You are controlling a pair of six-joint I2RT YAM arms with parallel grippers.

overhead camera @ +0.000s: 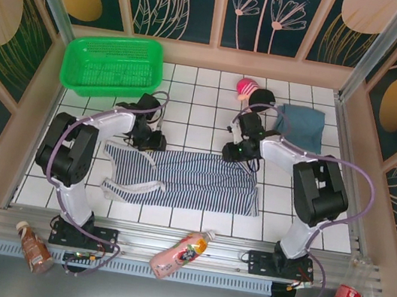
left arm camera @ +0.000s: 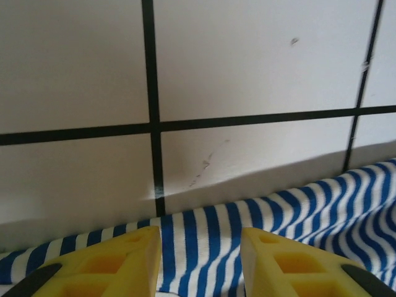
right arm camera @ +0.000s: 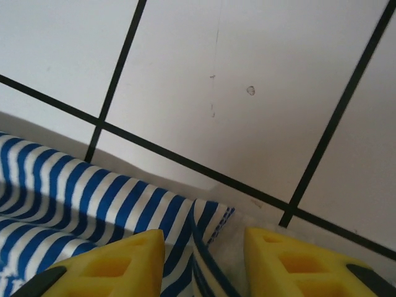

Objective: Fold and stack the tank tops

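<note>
The white tiled table (overhead camera: 192,94) carries the striped tank top (overhead camera: 193,182), which is spread flat across its middle. Both arms cover parts of its far edge. The green basket (overhead camera: 113,64) sits at the far left. The blue-grey tank top (overhead camera: 301,126) lies at the far right, its near edge partly hidden behind the right arm. The left gripper (overhead camera: 155,141) and right gripper (overhead camera: 232,153) rest at the striped top's far corners, jaws parted and holding nothing. The wrist views cut off the yellow fingers (left arm camera: 124,260) low down.
</note>
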